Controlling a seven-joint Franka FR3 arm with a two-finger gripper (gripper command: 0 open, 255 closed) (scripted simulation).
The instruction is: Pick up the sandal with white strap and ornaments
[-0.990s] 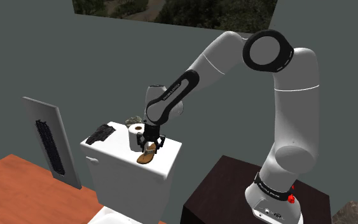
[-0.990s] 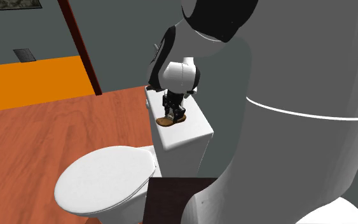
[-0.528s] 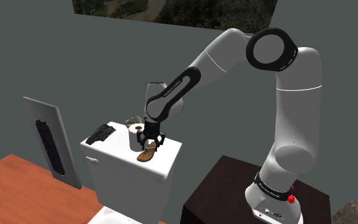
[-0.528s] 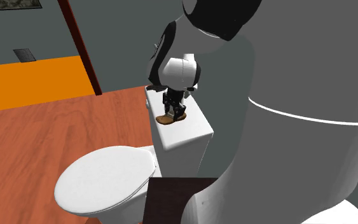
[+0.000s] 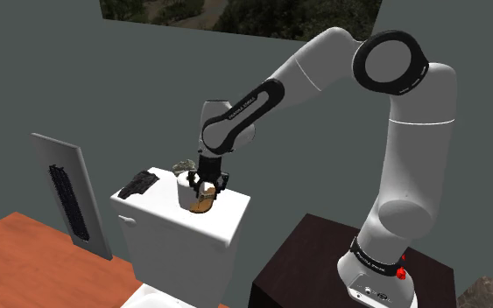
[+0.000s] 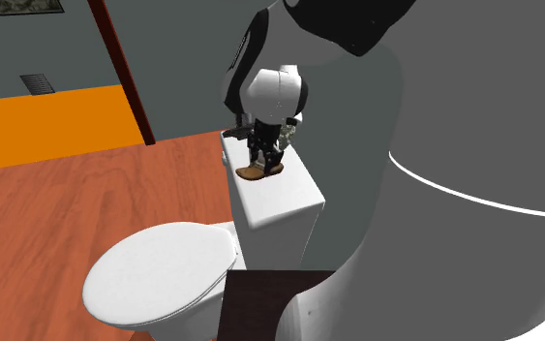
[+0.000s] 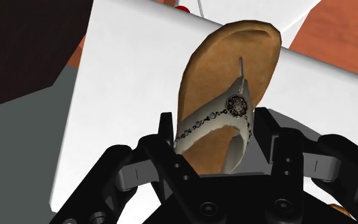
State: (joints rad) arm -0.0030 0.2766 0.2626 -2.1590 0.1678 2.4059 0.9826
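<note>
**Sandal held in gripper above toilet tank lid**

**Item 1: sandal** point(image 7: 225, 70). Tan footbed. The white thong strap is set with small dark beads, and a round dark ornament point(image 7: 238, 106) sits where the strap branches meet. It is over the middle of the white toilet tank lid point(image 5: 161, 217) and hangs tilted beneath the hand, toe end pointing away from the hand. It cannot be told whether any part of the sole touches the tank lid.

**Item 2: gripper** point(image 7: 216, 124). All black, with two fingers point(image 7: 166, 130). It pinches the sandal across the heel half, one finger pressed against each edge of the sole. The white arm point(image 5: 323, 66) comes down onto it from above the tank lid.

**Item 3: flat black object** point(image 5: 137, 185). It lies on the tank lid at the end farther from the stand, well apart from the sandal.

**Item 4: grey-green lumpy object** point(image 5: 183, 165). It is at the tank lid's back edge, behind the gripper.

**Item 5: toilet cover** point(image 6: 164, 266). White and closed, in front of the tank lid and lower than it.

**Item 6: grey panel** point(image 5: 47, 157). It carries a black bristly strip and stands beside the tank lid, past the end with the flat black object.

**Item 7: stand** point(image 5: 323, 262). A dark box beside the tank lid, at the end opposite the panel.

**Item 8: floor** point(image 6: 47, 223). Reddish-brown wood, below the tank lid and around the toilet.
</note>
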